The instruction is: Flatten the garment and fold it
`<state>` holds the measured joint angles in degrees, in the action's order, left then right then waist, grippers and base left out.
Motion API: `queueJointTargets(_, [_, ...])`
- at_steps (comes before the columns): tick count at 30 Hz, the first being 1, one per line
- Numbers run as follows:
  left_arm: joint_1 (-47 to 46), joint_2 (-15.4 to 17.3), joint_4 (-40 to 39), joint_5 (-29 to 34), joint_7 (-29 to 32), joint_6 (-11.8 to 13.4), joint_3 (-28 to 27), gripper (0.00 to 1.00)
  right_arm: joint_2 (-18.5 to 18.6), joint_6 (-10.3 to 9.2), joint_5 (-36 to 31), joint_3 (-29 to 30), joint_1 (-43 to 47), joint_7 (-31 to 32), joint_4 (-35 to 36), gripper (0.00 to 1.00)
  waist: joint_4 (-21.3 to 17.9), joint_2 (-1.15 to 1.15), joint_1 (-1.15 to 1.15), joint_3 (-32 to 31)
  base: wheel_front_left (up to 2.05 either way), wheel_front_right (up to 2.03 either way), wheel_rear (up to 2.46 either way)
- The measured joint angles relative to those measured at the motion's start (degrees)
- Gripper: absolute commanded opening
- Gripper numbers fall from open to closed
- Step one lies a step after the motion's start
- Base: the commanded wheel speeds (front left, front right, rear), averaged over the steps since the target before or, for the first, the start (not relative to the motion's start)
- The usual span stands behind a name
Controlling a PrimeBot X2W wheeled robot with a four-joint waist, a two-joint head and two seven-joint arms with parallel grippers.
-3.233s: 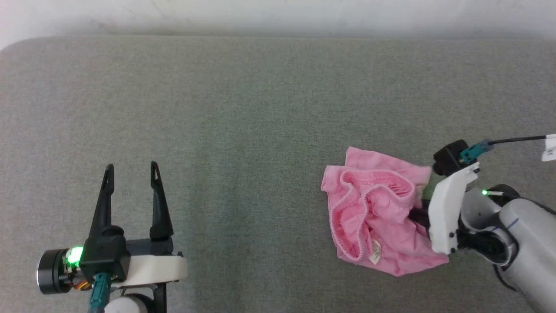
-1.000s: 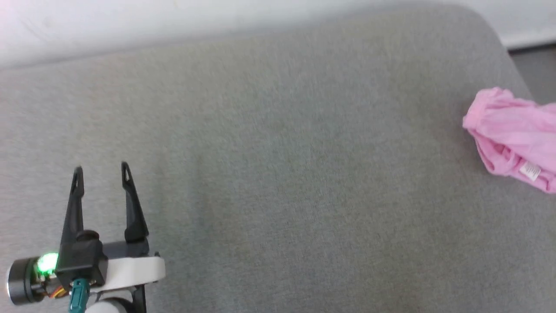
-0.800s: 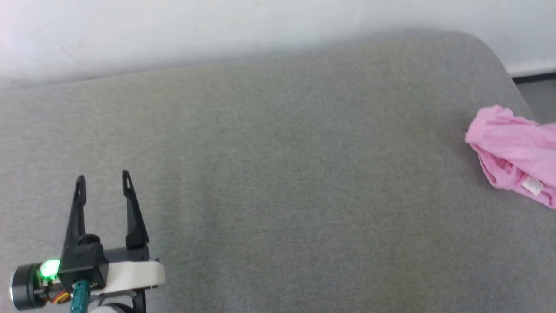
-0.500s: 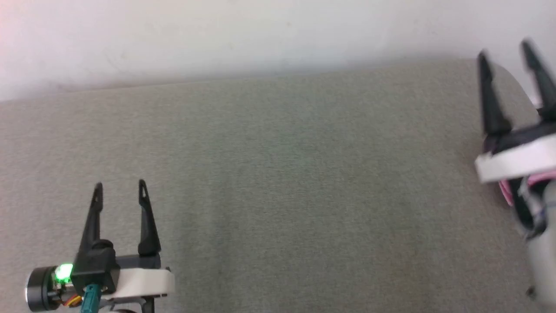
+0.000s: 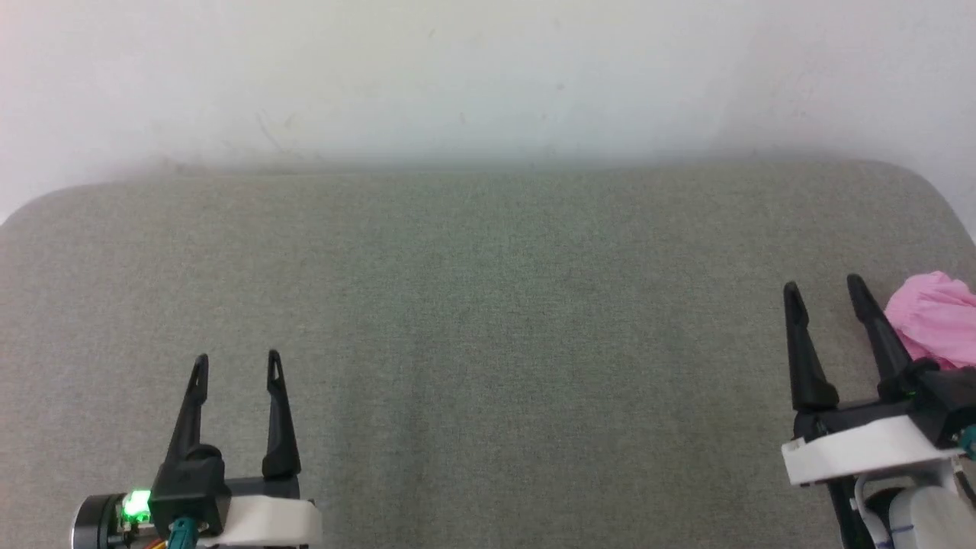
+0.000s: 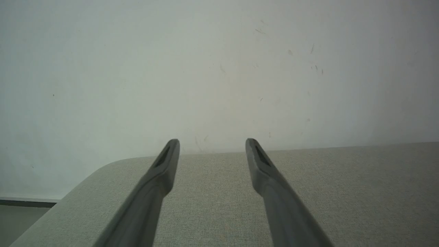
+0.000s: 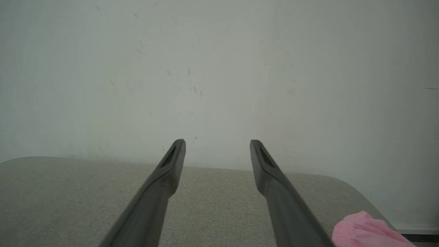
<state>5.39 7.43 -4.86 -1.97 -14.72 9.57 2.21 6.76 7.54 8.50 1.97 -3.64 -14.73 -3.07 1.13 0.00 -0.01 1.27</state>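
The pink garment lies bunched at the right edge of the grey padded table, partly cut off by the head view's edge. In the right wrist view a pink corner of the garment shows at the lower right. My right gripper is open and empty, just left of the garment, fingers pointing toward the wall. My left gripper is open and empty at the lower left, far from the cloth. Both wrist views show spread fingers, the left gripper and the right gripper, over bare table.
A white wall rises right behind the table's far edge. The table's corners are rounded at the far left and far right. A dark floor strip shows beyond the right corner.
The head camera has turned and tilted, so the whole picture shifted. The right gripper has let go of the garment and come up beside it, open. The left gripper keeps its pose.
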Motion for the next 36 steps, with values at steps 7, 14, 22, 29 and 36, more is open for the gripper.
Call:
queueJointTargets(7, [1.4, -0.2, 0.4, 0.0, 0.1, -0.8, -0.2, 0.00, -1.3, 0.00, -0.6, -0.2, 2.4, 0.0, 0.6, 0.00, 0.1, 0.00, 0.00, -1.5, 0.00, 0.00, 0.00])
queueJointTargets(14, [1.4, -0.2, 0.4, 0.0, 0.2, -0.9, -0.2, 0.00, -1.3, 0.00, -0.6, -0.3, 2.4, 0.2, 0.5, 0.00, 0.1, 0.00, 0.01, -1.5, 0.00, 0.00, 0.00])
queueJointTargets(22, [1.3, -0.3, 0.6, 0.0, 1.2, -1.4, -0.2, 0.00, -1.3, 0.00, -0.9, -0.3, 2.4, 1.2, 0.5, 0.00, 0.0, 0.00, 0.01, -1.5, 0.00, 0.00, 0.00])
queueJointTargets(29, [1.3, -0.6, 0.8, 0.0, 2.1, -1.6, -0.3, 0.00, -1.4, 0.00, -1.4, -0.4, 2.4, 2.1, 0.6, 0.00, -0.1, 0.00, 0.01, -1.4, 0.00, 0.00, 0.00])
queueJointTargets(36, [1.1, -0.8, 1.1, 0.0, 2.8, -2.1, -0.3, 0.00, -1.5, 0.00, -1.5, -0.5, 2.5, 3.0, 0.6, 0.00, -0.1, 0.00, 0.01, -1.4, 0.00, 0.00, 0.00])
